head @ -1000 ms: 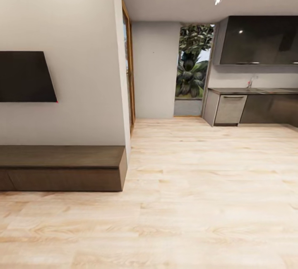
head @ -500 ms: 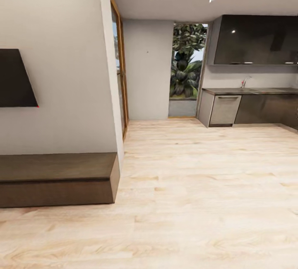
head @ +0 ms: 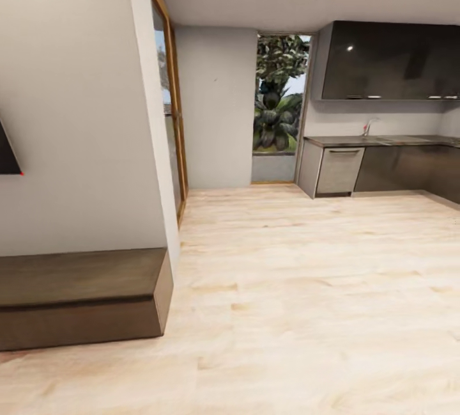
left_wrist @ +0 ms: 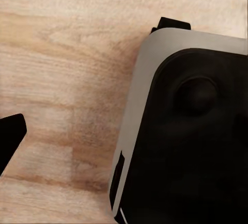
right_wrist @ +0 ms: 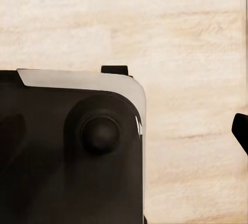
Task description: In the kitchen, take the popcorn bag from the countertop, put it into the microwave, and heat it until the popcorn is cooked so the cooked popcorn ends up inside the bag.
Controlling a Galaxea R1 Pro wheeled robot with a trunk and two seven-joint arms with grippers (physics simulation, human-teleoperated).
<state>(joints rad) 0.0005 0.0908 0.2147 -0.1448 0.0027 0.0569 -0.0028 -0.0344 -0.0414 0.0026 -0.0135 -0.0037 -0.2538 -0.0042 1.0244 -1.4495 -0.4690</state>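
Note:
The kitchen (head: 383, 114) lies far ahead on the right in the head view. Its grey countertop (head: 383, 140) runs along the back wall under dark glossy upper cabinets (head: 390, 60), with a tap (head: 367, 126) standing on it. The popcorn bag, the microwave and the popcorn are out of view. In the left wrist view one dark fingertip (left_wrist: 10, 136) hangs over the wooden floor beside my grey-and-black base (left_wrist: 191, 141). The right wrist view has a dark fingertip (right_wrist: 240, 131) at the picture's edge, next to the base (right_wrist: 67, 151).
A pale wall corner (head: 150, 146) juts out on the left, with a low dark bench (head: 76, 293) at its foot. Beyond it are a wood-framed glass door (head: 171, 101) and a window with plants (head: 276, 101). Light wooden floor (head: 306, 287) stretches towards the kitchen.
The whole head view has slid left and the bench has come closer, so the camera has moved. The dark wall panel has nearly left the picture, and more of the kitchen side shows.

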